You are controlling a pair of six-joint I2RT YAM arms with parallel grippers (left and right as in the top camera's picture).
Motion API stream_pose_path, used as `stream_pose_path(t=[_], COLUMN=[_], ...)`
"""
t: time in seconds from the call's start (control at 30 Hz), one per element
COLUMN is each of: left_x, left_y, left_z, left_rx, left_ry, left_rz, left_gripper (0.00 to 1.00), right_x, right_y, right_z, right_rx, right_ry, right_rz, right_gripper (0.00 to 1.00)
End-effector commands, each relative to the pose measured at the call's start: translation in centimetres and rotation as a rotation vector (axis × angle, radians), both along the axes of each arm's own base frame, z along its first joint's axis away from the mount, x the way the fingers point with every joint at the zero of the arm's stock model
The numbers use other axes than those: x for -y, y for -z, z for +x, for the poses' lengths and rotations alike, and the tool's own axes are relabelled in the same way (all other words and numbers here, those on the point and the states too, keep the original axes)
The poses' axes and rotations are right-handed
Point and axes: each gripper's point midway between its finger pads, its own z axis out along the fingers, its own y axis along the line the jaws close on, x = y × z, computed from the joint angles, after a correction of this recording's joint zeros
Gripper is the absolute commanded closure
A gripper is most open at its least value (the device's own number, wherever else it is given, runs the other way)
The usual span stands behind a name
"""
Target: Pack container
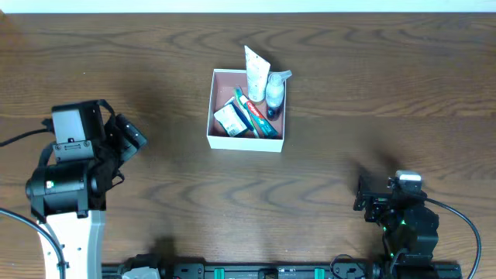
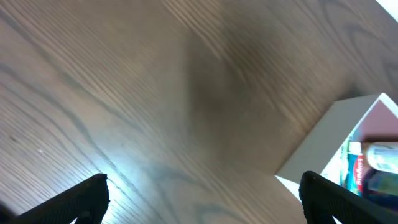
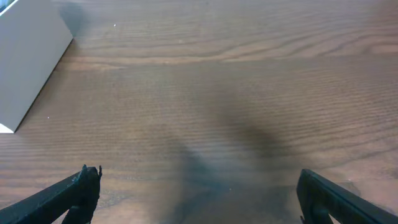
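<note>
The container (image 1: 218, 107), a square shallow white box with a pink inside, sits at the middle back of the table. In it lie a white tube (image 1: 256, 71), a small bottle (image 1: 275, 89), a toothpaste tube (image 1: 254, 115) and a green-and-white packet (image 1: 228, 119). My left gripper (image 1: 128, 139) is open and empty at the left, well apart from the box; its wrist view shows the box's white wall (image 2: 323, 143). My right gripper (image 1: 370, 200) is open and empty at the front right; its wrist view shows the box's corner (image 3: 28, 56) at the far left.
Bare brown wood table (image 1: 349, 93) lies all around the box. The two arm bases stand at the front edge, left (image 1: 70, 225) and right (image 1: 407, 232).
</note>
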Motion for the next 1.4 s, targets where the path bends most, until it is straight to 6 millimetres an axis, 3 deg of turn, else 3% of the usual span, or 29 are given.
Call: stream_pose_path(t=[0.0, 0.27, 0.6, 1.03, 1.17, 1.37], left_x=[-1.1, 1.1, 2.9, 4.8, 5.2, 5.2], left_y=[-1.5, -2.5, 4.9, 12.2, 13.9, 14.2], left_z=[-0.8, -1.6, -4.0, -4.3, -4.3, -4.4], left_rx=[0.046, 0.348, 0.528, 0.521, 0.485, 0.471], left_ry=[0.003, 0.155, 0.246, 0.333, 0.355, 0.358], left_rz=[0.107, 0.197, 0.200, 0.130, 0.120, 0.118], left_gripper=[0.02, 0.02, 0.02, 0.02, 0.02, 0.02], right_x=[0.2, 0.2, 0.2, 0.2, 0.2, 0.2], right_y=[0.0, 0.0, 0.0, 0.0, 0.0, 0.0], right_z=[0.0, 0.0, 0.0, 0.0, 0.0, 0.0], right_rx=[0.002, 0.002, 0.002, 0.002, 0.002, 0.002], right_ry=[0.014, 0.014, 0.014, 0.014, 0.014, 0.014], right_rz=[0.015, 0.015, 0.015, 0.015, 0.015, 0.015], right_gripper=[0.01, 0.01, 0.01, 0.01, 0.01, 0.01])
